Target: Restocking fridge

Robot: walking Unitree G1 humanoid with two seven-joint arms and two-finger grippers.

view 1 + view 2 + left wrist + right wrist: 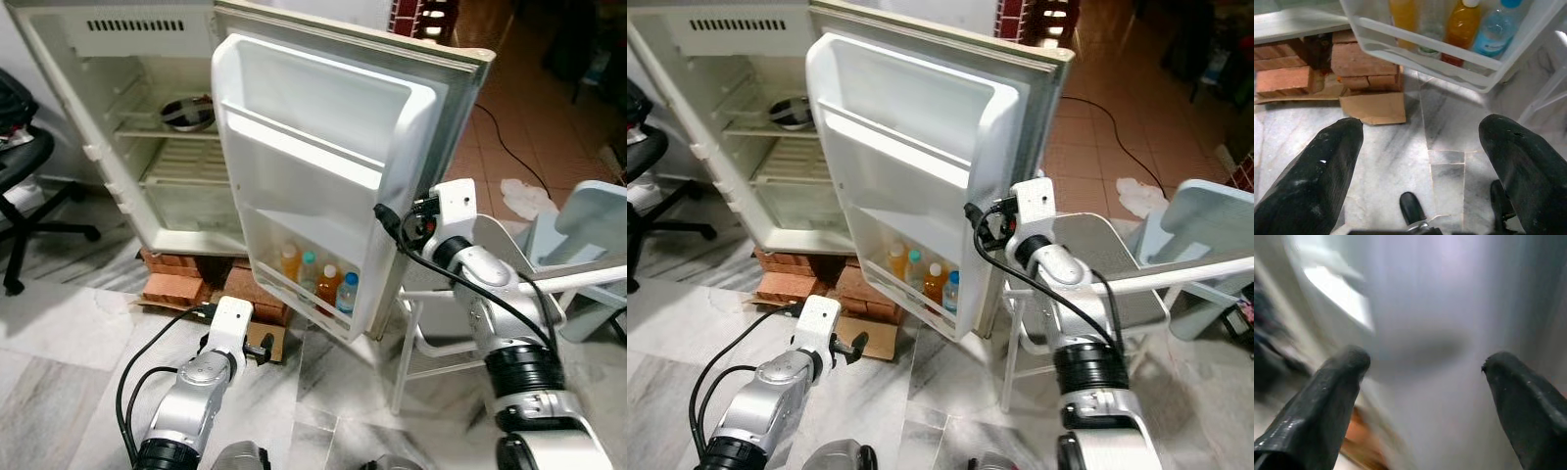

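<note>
Fridge (127, 147) open; door (323, 147) swung toward robot, 4 bottles (318, 279) in its lowest shelf. Right gripper (1422, 367), jaws wide, at door edge. Left gripper (1420, 132), jaws wide, below door, over floor. Bricks (171, 279) under fridge; chair (29, 186) beside it.

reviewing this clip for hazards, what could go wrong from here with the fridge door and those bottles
1. The right gripper, jaws open, is close against the white fridge door. A push could swing the door hard and rattle the four bottles in the white bottom door shelf.

2. The old white fridge stands on stacked red bricks, so a strong pull on the door might rock it.

3. The left gripper hangs low with jaws open over the marble floor just below that shelf, and could knock it if raised.
</note>
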